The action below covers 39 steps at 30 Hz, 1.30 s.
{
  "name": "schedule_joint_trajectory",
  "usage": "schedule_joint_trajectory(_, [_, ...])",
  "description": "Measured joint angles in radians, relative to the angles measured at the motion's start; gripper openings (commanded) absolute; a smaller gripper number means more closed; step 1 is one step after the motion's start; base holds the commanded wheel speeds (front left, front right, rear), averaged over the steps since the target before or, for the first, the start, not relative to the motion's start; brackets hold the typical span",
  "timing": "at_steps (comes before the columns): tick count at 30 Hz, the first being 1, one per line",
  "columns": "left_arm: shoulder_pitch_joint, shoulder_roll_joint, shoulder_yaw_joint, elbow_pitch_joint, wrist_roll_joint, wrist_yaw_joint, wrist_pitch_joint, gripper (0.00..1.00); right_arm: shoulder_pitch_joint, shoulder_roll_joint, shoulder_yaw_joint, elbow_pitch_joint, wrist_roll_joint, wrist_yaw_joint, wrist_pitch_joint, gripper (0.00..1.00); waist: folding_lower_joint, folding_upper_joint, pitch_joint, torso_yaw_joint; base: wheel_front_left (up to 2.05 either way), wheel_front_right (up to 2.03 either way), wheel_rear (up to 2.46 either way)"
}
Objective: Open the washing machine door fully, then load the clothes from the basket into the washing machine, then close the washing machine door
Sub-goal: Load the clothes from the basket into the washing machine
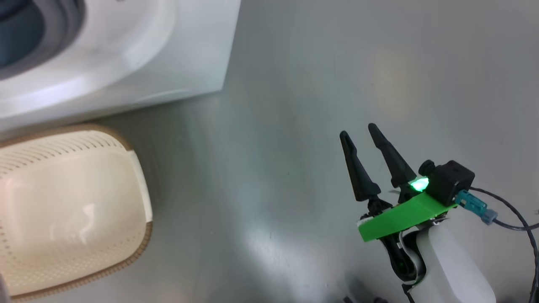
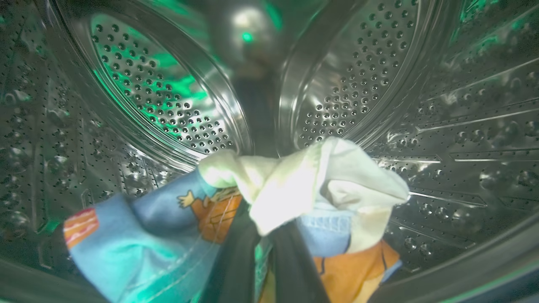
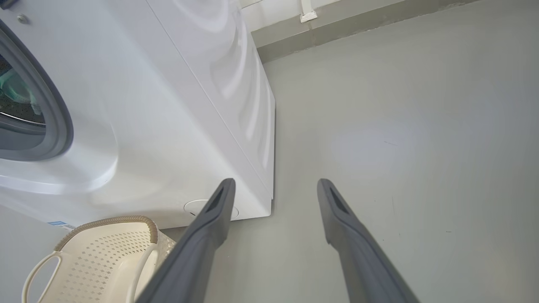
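the clothes [image 2: 219, 210] are inside the washing machine, a bunched bundle of light blue cloth with orange prints and a cream patch on top. the left gripper [image 2: 266, 240] holds them: its two dark fingers [image 2: 240, 261] stand narrow and close together, clamped on the cloth, which folds over their tips and hides them. whether the bundle's lower edge touches the metal below cannot be told. around it is the steel drum [image 2: 160, 97], its walls dotted with holes and washed in green light.

from the head, the washing machine [image 1: 126, 50] is a white box at the upper left, with the grey ring [image 1: 63, 25] of its mouth at the corner. the basket [image 1: 63, 202] sits on the floor [image 1: 294, 84] just in front of it, cream with a brown rim.

the right gripper [image 1: 358, 130] hangs over bare floor, well apart from the basket and the machine. its fingers are spread wide and hold nothing. a green plate [image 1: 400, 216] and a green light [image 1: 420, 184] sit on its wrist, and a dark cable [image 1: 513, 219] trails off to the side.

the right wrist view looks between the spread fingers of the right gripper [image 3: 276, 185] at the corner of the washing machine [image 3: 168, 105]. a round flap [image 3: 198, 207] sits low on the machine's front. the basket [image 3: 97, 256] is below it, with a white loop handle [image 3: 38, 273].
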<state>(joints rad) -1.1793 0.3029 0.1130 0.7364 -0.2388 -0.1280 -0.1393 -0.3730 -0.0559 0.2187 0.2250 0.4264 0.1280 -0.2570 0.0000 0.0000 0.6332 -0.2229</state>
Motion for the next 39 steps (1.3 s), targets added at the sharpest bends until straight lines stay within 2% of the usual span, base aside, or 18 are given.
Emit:
schedule_joint_trajectory(5, [-0.088, 0.031, -0.054, -0.002, -0.064, 0.000, 0.057, 0.00, -0.032, 0.000, 0.025, -0.012, 0.026, 0.000, 0.000, 1.00, 0.0001, 0.0000, 0.052, -0.008, 0.00, 0.00, 0.00])
schedule_joint_trajectory(12, [-0.205, 0.138, -0.110, -0.022, -0.159, 0.000, 0.154, 0.00, -0.072, 0.001, 0.059, -0.028, 0.081, 0.000, 0.000, 1.00, 0.0002, 0.0000, 0.154, -0.040, 0.00, 0.00, 0.00])
schedule_joint_trajectory(19, [-0.276, 0.192, -0.153, -0.073, -0.234, 0.000, 0.174, 0.00, -0.086, 0.000, 0.063, -0.035, 0.097, 0.000, 0.000, 1.00, 0.0001, 0.0000, 0.219, -0.069, 0.00, 0.00, 0.00])
schedule_joint_trajectory(25, [-0.344, 0.253, -0.229, -0.122, -0.268, 0.000, 0.138, 0.00, -0.125, 0.001, 0.077, -0.045, 0.114, 0.000, 0.000, 1.00, 0.0001, 0.0000, 0.268, -0.089, 0.00, 0.00, 0.00])
schedule_joint_trajectory(28, [-0.366, 0.267, -0.246, -0.101, -0.277, 0.000, 0.156, 0.00, -0.128, 0.001, 0.087, -0.046, 0.114, 0.000, 0.000, 1.00, 0.0001, 0.0000, 0.283, -0.095, 0.00, 0.00, 0.00])
schedule_joint_trajectory(35, [-0.383, 0.274, -0.277, -0.003, -0.286, 0.010, 0.286, 0.00, -0.128, 0.001, 0.090, -0.037, 0.114, 0.000, 0.000, 1.00, 0.0000, 0.0000, 0.284, -0.095, 0.00, 0.00, 0.00])
schedule_joint_trajectory(39, [-0.384, 0.274, -0.286, 0.011, -0.288, 0.015, 0.304, 0.00, -0.128, 0.001, 0.090, -0.034, 0.114, 0.000, 0.000, 1.00, 0.0000, 0.0000, 0.278, -0.092, 0.00, 0.00, 0.00])
